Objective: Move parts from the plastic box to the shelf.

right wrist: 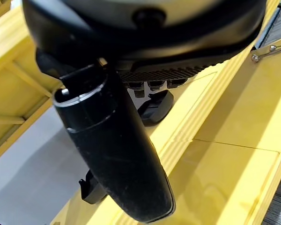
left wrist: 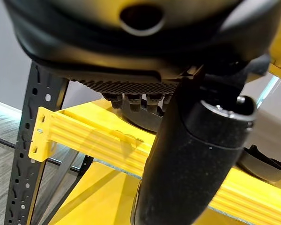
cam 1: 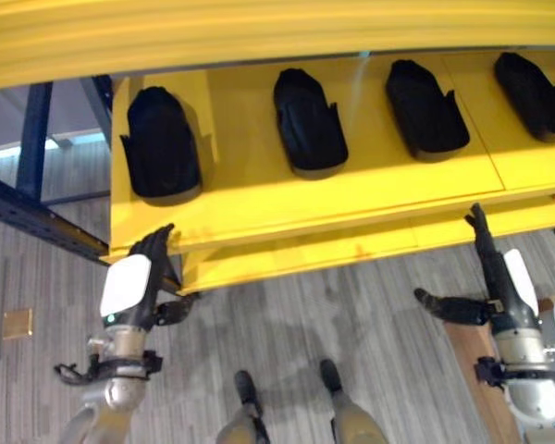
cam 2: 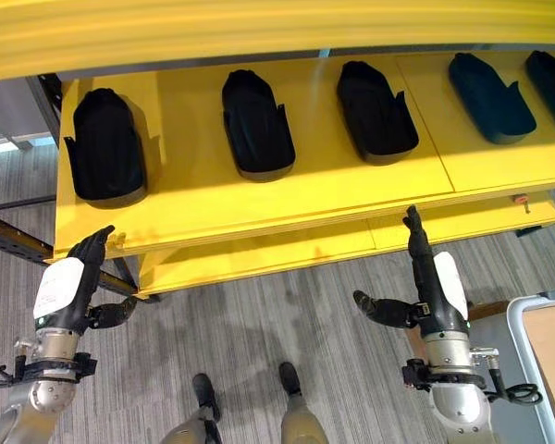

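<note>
The yellow shelf [cam 2: 259, 199] carries a row of what look like black moulded parts [cam 2: 256, 125].

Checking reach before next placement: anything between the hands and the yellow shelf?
Nothing visible. Left hand and right hand are open and empty at the front edge of the yellow shelf. Black parts sit further back.

Parts [cam 2: 257, 125] in a row along the shelf [cam 2: 287, 194], perhaps five, floor [cam 2: 250, 324] below.

Silver-grey arms carry dark hands: left hand [cam 1: 134, 287], right hand [cam 2: 435, 296], white-covered.
</note>
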